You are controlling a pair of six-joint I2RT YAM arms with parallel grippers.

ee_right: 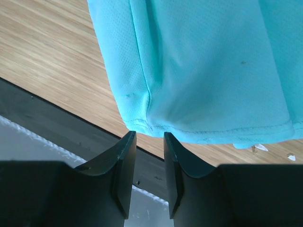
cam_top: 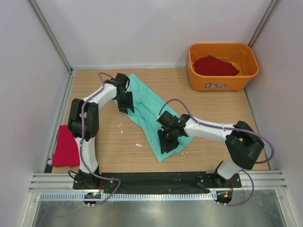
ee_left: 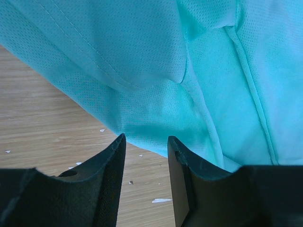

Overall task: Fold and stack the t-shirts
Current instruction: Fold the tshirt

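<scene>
Got a mint-green cloth short-sleeved t-shirt (cam_top: 144,111) sprawled in a long diagonal across the middle of the light wooden counter (cam_top: 113,151). Bunched and rumpled rather than flat, running from far left-of-centre down toward the near edge.

Spotted an orange plastic tub (cam_top: 236,81) in the far right corner, well apart from the green tee, with one deep red cloth t-shirt (cam_top: 213,66) crumpled inside it. Also found a second deep red t-shirt (cam_top: 65,145) lying at the counter's left edge, just beside the left arm (cam_top: 87,123).

Can see the left jaws down at the far part of the green tee, on its left border. Partly open, bare wood showing in the gap, cloth edge right at the tips, nothing gripped. Same deal for the right jaws at the tee's near end, only with a narrower gap, hem just past the tips, nothing pinched between.

Noticed a few white specks (cam_top: 138,144) scattered on the wood too.
</scene>
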